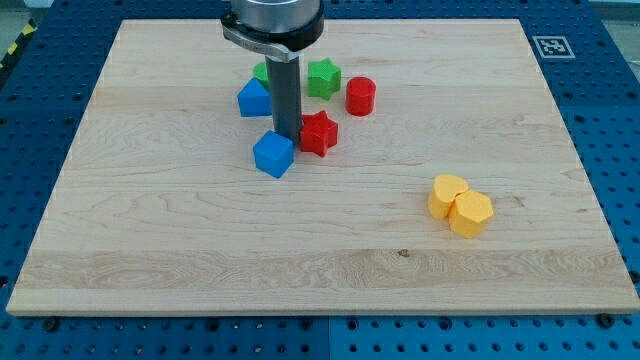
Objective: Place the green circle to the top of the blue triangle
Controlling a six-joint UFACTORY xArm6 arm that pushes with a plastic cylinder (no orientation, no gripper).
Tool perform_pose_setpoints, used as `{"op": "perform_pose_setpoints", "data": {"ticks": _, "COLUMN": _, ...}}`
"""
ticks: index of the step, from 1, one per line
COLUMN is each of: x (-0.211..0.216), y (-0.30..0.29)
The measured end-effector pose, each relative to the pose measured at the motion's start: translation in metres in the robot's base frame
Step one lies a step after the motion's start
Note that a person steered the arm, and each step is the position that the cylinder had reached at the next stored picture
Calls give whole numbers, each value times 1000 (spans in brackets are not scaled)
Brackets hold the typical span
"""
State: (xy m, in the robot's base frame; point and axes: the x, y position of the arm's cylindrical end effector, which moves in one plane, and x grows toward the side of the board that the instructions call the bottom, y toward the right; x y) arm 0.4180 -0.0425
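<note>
Only one sign in view: a square black-and-white fiducial marker (551, 46), sitting at the far right corner of the wooden desk (200, 250), toward the view's top. Pattern is blocky, black cells on white; too small to decode. No letters, digits, brand names or labels readable anywhere on the desk or on the coloured blocks. Yellow-black hazard striping (12, 50) at the view's upper left edge, no text on it.
</note>
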Motion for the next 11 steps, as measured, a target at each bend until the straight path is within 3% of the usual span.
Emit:
{"op": "perform_pose_setpoints", "data": {"ticks": 1, "x": -45, "y": 0}}
{"op": "perform_pose_setpoints", "data": {"ticks": 4, "x": -89, "y": -1}}
{"op": "perform_pose_setpoints", "data": {"ticks": 7, "x": -60, "y": -10}}
{"op": "perform_pose_setpoints", "data": {"ticks": 9, "x": -79, "y": -14}}
{"op": "perform_pose_setpoints", "data": {"ticks": 11, "x": -52, "y": -38}}
